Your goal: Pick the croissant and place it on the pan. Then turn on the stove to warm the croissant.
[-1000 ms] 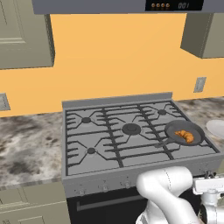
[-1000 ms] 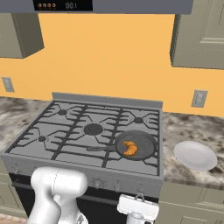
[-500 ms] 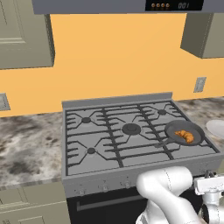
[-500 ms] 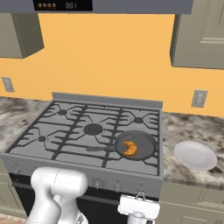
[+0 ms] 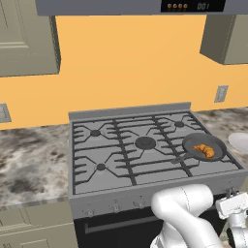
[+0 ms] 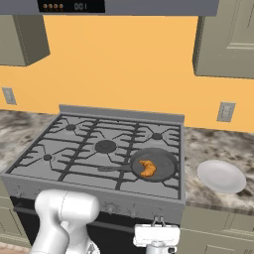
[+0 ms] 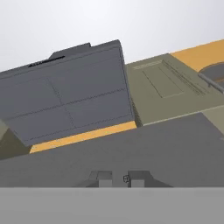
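The small golden-brown curved croissant [image 6: 147, 168] already lies inside the round dark grey frying pan [image 6: 163, 155], a little right of the middle of the right base view. The pan stands on the front right burner of the wide grey gas stove with black grates [image 6: 79, 158]. So I judge that the first half of my task is done, and only the knob is left.

Compared with the pictures of a moment before, I see almost no change. The croissant, the pan and the white round plate [image 6: 221, 176] on the marbled desk [image 5: 29, 164] are in the same places, and my arm is still low at the bottom of both base views, in front of the stove.

My hand [image 7: 118, 178] is at the bottom middle of the hand view, against the grey front of the stove. Its two tips stand close together with a narrow gap. I cannot tell if they clamp a knob or are free.

I see no flame under the pan, so I think the burner still needs a check.
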{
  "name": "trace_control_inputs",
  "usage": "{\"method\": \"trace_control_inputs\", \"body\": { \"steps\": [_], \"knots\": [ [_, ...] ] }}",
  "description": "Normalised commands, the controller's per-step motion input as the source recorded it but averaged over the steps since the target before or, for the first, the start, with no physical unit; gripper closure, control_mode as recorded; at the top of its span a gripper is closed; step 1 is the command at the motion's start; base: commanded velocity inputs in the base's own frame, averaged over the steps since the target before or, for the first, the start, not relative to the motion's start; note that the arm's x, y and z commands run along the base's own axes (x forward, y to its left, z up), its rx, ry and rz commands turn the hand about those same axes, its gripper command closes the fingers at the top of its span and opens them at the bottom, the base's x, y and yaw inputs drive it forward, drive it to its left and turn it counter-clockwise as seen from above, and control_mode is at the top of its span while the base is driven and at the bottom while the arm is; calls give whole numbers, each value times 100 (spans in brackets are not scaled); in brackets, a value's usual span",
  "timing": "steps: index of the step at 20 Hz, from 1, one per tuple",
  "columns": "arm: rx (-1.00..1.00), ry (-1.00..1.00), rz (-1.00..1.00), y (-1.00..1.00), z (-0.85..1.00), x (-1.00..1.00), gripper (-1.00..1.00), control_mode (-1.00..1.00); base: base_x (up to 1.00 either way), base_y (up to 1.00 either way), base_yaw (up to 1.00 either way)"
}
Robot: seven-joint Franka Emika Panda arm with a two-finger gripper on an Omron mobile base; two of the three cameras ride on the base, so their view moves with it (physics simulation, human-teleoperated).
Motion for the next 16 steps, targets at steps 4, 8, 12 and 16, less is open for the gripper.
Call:
{"method": "trace_control_inputs", "body": {
  "steps": [4, 8, 12, 16],
  "knots": [
    [-11, -14, 35, 48, -24, 44, 100, -100, 0, 0, 0],
    [-7, -12, 36, 36, -28, 40, 100, -100, 0, 0, 0],
    [-11, -14, 34, 52, -24, 19, 100, -100, 0, 0, 0],
    [-14, -14, 34, 73, -27, 8, 100, -100, 0, 0, 0]
  ]
}}
